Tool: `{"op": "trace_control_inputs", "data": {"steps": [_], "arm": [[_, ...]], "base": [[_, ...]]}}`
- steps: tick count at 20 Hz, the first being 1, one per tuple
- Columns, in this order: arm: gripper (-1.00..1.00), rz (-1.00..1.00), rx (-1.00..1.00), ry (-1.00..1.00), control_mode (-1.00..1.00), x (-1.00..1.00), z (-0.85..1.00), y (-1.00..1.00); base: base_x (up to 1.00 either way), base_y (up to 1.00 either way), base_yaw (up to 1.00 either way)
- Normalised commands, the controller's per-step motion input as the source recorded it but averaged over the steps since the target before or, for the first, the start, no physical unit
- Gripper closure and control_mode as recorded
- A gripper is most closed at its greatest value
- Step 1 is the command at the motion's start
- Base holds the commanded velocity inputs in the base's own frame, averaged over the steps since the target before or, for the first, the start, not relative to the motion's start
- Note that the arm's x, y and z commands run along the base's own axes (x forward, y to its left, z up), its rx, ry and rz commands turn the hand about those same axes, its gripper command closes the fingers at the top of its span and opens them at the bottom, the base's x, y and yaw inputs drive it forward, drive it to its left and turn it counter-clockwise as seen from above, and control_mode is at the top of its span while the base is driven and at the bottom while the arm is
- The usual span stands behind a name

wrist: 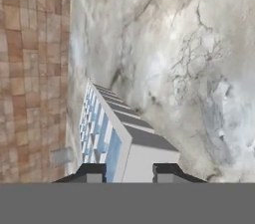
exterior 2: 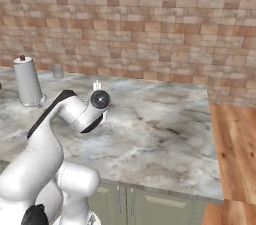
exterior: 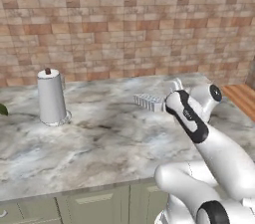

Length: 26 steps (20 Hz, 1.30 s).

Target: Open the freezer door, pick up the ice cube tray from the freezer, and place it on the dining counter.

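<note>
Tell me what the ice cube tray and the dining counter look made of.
The ice cube tray: probably rigid plastic, matte, with flat white walls and pale-blue cells. The dining counter: looks like polished marble, grey-white with dark veining and soft sheen.

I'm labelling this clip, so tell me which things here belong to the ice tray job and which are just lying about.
Part of the job:
- ice cube tray, gripped by the hand
- dining counter, below it

Just lying about:
- paper towel roll
- small glass by the brick wall
</note>
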Motion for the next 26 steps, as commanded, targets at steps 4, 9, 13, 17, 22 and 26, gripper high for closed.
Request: {"op": "trace_control_inputs", "data": {"steps": [4, 9, 13, 17, 22, 26], "arm": [[1.00, 0.00, 0.00, 0.01, -1.00, 1.00, -0.46, 0.13], [1.00, 0.00, 0.00, 0.04, -1.00, 1.00, -0.27, 0.04], [1.00, 0.00, 0.00, 0.10, -1.00, 0.99, -0.23, 0.01], [1.00, 0.00, 0.00, 0.11, -1.00, 0.98, -0.24, 0.00], [1.00, 0.00, 0.00, 0.05, -1.00, 0.92, -0.29, 0.00], [-1.00, 0.01, 0.05, 0.10, -1.00, 0.43, 0.08, -0.06]], "base": [[0.00, 0.00, 0.00], [0.00, 0.00, 0.00], [0.00, 0.00, 0.00], [0.00, 0.00, 0.00], [0.00, 0.00, 0.00], [0.00, 0.00, 0.00]]}}
